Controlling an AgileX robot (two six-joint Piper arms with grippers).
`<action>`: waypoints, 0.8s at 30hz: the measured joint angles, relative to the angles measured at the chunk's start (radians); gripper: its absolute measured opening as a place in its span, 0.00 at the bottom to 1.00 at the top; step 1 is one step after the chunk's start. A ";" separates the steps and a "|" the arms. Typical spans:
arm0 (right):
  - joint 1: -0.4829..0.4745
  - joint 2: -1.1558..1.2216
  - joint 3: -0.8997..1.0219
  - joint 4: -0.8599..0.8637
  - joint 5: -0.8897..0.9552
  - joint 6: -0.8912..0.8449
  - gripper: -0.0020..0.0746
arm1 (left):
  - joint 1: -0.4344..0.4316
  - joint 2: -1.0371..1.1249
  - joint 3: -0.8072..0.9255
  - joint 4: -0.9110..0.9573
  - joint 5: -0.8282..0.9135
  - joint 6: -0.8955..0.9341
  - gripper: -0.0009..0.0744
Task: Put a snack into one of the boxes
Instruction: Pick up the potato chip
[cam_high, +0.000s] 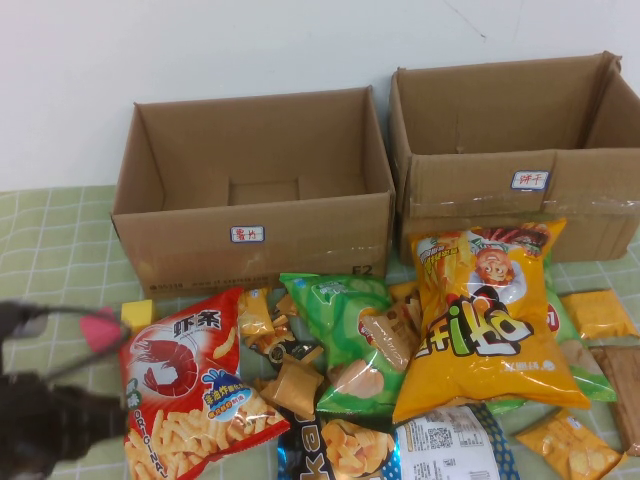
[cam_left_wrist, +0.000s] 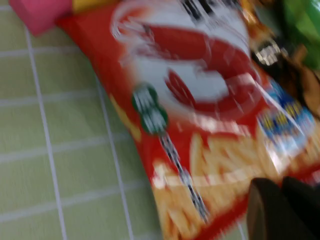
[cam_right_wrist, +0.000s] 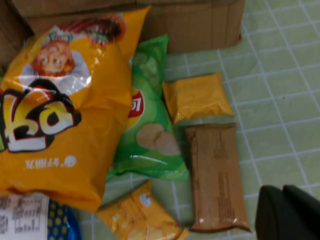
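On the desk (cam_high: 60, 260) we see the E2 box (cam_high: 255, 190) open at twelve o'clock, the red shrimp-stick bag (cam_high: 190, 385) lying lengthwise at seven o'clock just beside our nearer left gripper (cam_high: 50, 420), finger state unclear, while the right gripper (cam_right_wrist: 290, 212), equally unclear, hovers at four o'clock.

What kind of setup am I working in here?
Likely a staged tabletop test bench: green checked cloth, open cardboard boxes, a snack pile with the red shrimp-stick bag. Left end effector beside it; right end effector near the brown packet.
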 joint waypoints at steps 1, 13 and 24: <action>0.000 0.008 0.008 0.011 -0.002 -0.008 0.03 | 0.000 0.040 -0.012 -0.025 -0.024 0.022 0.06; 0.000 0.012 0.057 0.137 -0.050 -0.059 0.03 | 0.000 0.472 -0.184 -0.173 -0.107 0.138 0.81; 0.000 0.012 0.057 0.165 -0.050 -0.072 0.03 | 0.000 0.661 -0.200 -0.437 -0.092 0.248 0.82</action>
